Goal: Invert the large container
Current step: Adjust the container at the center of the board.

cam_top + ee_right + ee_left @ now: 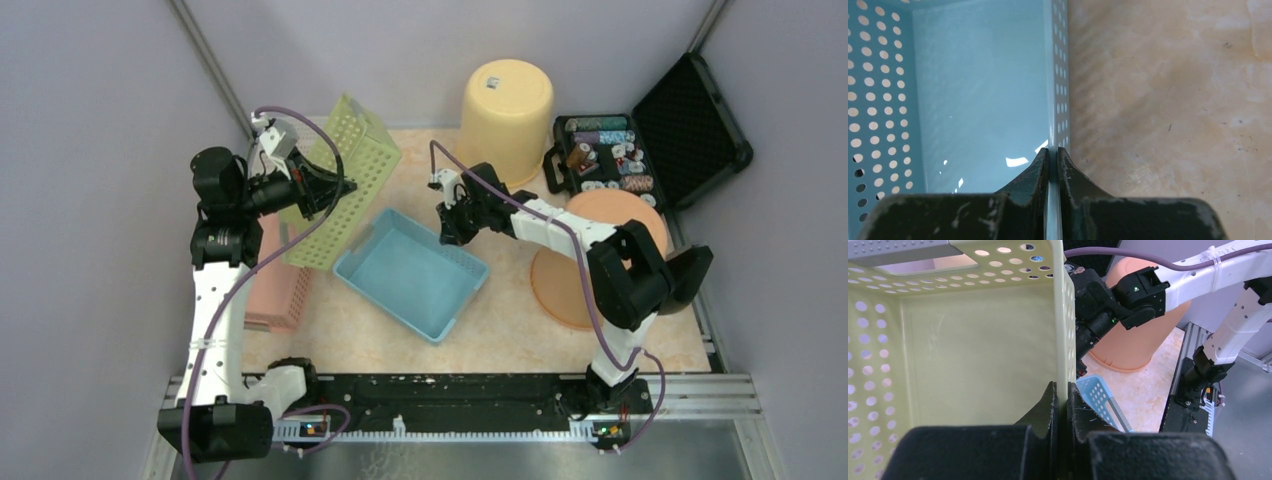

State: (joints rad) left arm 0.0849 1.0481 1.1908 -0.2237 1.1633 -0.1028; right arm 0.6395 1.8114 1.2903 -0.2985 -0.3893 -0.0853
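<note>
**Both arms pinch thin walls**

The blue basket (410, 272) sits upright mid-counter (510, 310). The right fingers (1053, 152) are nearly closed on its far wall. Beyond it, at left, the left fingers (1061, 392) stand equally narrow, gripping a wall of the green basket (345, 185), which is steeply tilted.

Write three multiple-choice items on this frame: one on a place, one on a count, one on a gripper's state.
1. Where is the open black case?
A. at the far right of the table
B. at the near left corner
C. under the left arm

2. How many buckets stand upside down?
A. one
B. two
C. four

3. The right gripper is:
A. open in the air
B. shut on the blue basket
C. shut on a bucket

Answers:
1 A: it lies open against the back right corner.
2 B: the yellow bucket and the orange bucket both have their bases up.
3 B: its wrist view shows the fingers pinching the basket's wall.
</note>
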